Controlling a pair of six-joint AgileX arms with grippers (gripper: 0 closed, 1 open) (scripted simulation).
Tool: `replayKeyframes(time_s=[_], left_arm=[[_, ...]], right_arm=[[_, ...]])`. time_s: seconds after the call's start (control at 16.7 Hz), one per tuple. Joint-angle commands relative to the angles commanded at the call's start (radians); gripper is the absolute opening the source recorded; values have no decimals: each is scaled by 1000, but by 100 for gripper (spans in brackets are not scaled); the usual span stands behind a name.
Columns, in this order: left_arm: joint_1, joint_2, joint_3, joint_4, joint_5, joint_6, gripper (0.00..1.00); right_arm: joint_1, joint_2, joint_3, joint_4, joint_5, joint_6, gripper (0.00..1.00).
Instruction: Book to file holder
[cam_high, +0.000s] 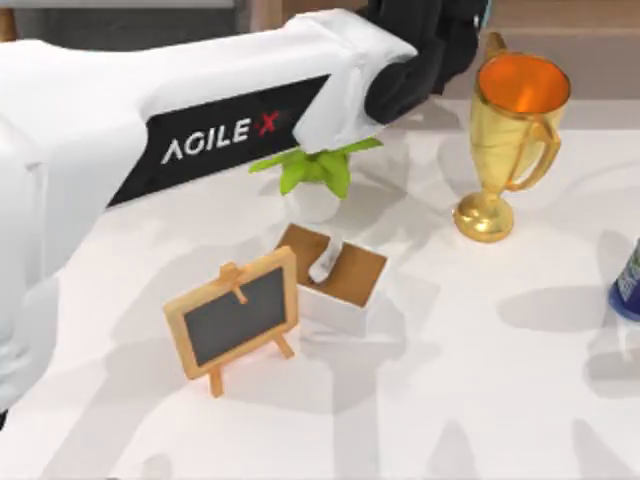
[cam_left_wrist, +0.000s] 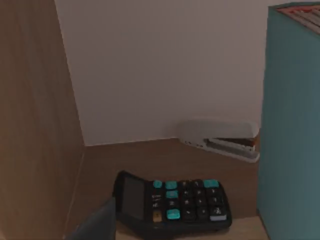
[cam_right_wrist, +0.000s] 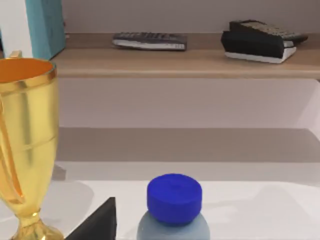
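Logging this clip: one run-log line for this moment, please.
left arm: reaching over plant | book: upright on shelf by stapler | file holder: unseen

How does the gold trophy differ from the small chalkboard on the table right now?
The trophy is shiny gold metal; the chalkboard is a dark slate in a pale wood frame. The trophy is a rounded cup on a stem with a handle; the chalkboard is a flat panel leaning on easel legs. The trophy stands toward the table's right, the chalkboard toward its left. Both stand upright on the white table.
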Motion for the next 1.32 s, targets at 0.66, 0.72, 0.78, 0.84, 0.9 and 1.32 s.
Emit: replayKeyframes(time_s=[0.66, 0.72, 0.78, 0.84, 0.9, 1.32], left_arm=[[-51, 431, 384, 180, -100, -1, 100], [-51, 431, 384, 180, -100, -1, 100], [-46, 429, 379, 177, -98, -1, 100], [-46, 430, 382, 176, -98, -2, 100], [-45, 436, 394, 172, -96, -2, 100], [-27, 510, 537, 105, -75, -4, 100]], right_arm=[[0, 0, 0, 0, 0, 0, 100], [0, 0, 0, 0, 0, 0, 100], [0, 0, 0, 0, 0, 0, 100], [0, 0, 0, 0, 0, 0, 100], [0, 0, 0, 0, 0, 0, 100], [0, 0, 0, 0, 0, 0, 100]])
